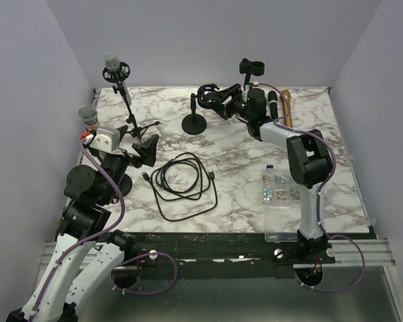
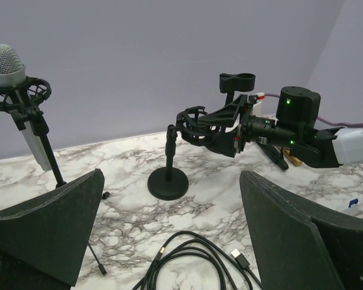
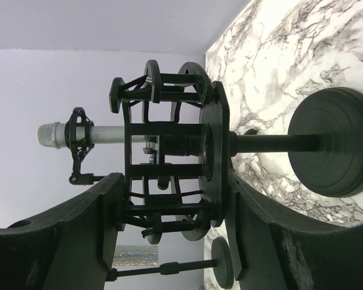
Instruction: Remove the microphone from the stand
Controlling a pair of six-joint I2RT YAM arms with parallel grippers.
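A silver mesh-headed microphone sits in a black shock mount on a thin stand at the back left; it also shows in the left wrist view and the right wrist view. A second mesh-headed microphone stands by my left arm. A short desk stand with a round base carries a black shock mount. My right gripper is shut on this shock mount, fingers on either side. My left gripper is open and empty, high over the table, facing the desk stand.
A coiled black cable lies in the middle of the marble table. A clear plastic box with small screws sits at the front right. A black clip holder, a dark cylinder and a wooden piece are at the back right.
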